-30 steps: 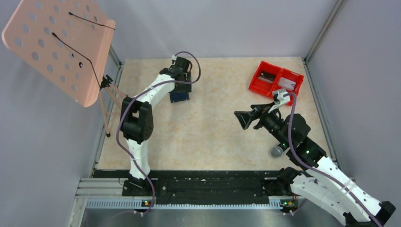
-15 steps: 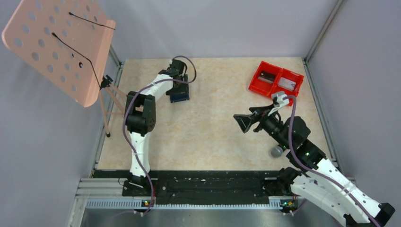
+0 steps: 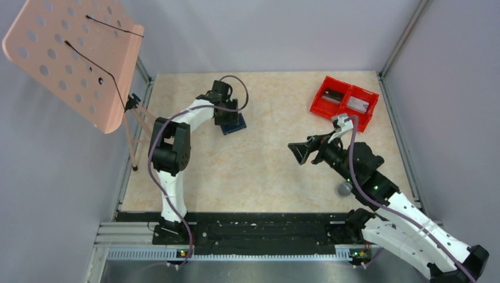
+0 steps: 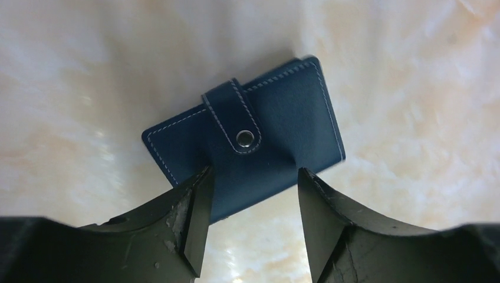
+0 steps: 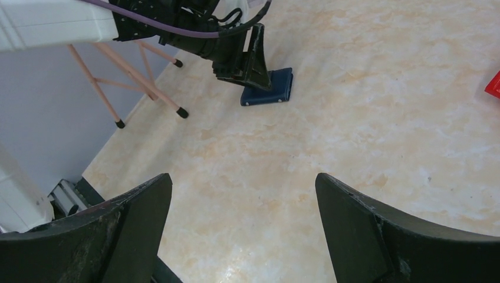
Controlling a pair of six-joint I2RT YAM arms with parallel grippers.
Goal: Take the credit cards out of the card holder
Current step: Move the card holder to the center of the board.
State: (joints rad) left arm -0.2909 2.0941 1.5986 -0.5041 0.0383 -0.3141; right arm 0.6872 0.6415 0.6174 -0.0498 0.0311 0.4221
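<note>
- Jaws of the left gripper (image 4: 250, 194) stand part open, holding nothing; the tips rest over the near edge of the card holder (image 4: 283, 118), which lies flat and snapped shut beneath them.
- Closing here may skid the tips across its cover or shove it away.
- Just beyond the tips, the snap strap (image 4: 230, 109) is fastened; the credit cards are unseen.
- Farthest off, the right gripper (image 5: 243, 180), wide open and empty, hangs well apart, unable to steady it.

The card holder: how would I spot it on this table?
On the beige table, look far left, under the left gripper. There lies the card holder, a flat navy-blue wallet; its white stitching and strap with a metal snap set it apart from the red bin.
</note>
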